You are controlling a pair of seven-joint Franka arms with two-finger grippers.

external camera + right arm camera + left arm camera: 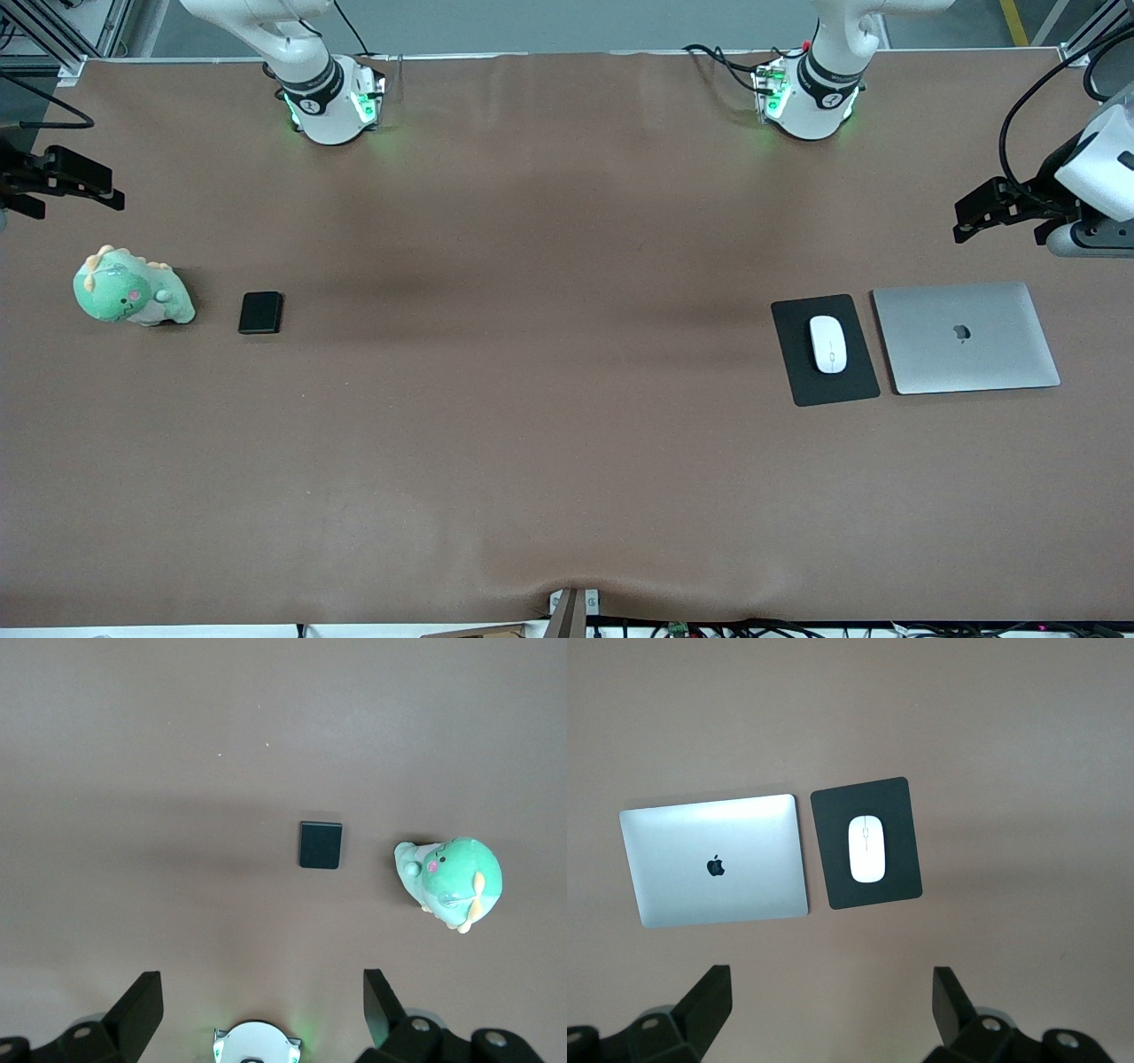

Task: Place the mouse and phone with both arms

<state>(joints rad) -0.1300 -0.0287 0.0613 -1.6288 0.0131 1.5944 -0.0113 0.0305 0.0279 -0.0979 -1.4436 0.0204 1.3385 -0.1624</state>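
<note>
Brown table (567,443): mouse (827,344) on pad (825,350) mid-right, phone (260,313) mid-left; left gripper (833,1010) & right gripper (261,1010) both released, up high.

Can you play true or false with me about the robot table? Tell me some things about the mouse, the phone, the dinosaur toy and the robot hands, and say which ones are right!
1. The small white oval computer mouse lies on the flat black mouse pad. True.
2. The small black rectangular phone lies on the closed silver laptop. False: it lies on the brown table, beside the green plush dinosaur toy, at the right arm's end.
3. The left gripper is holding the mouse. False: it is open and empty, up in the air near the table's edge.
4. The right gripper is open and holds nothing. True.
5. The laptop sits beside the mouse pad. True.
</note>
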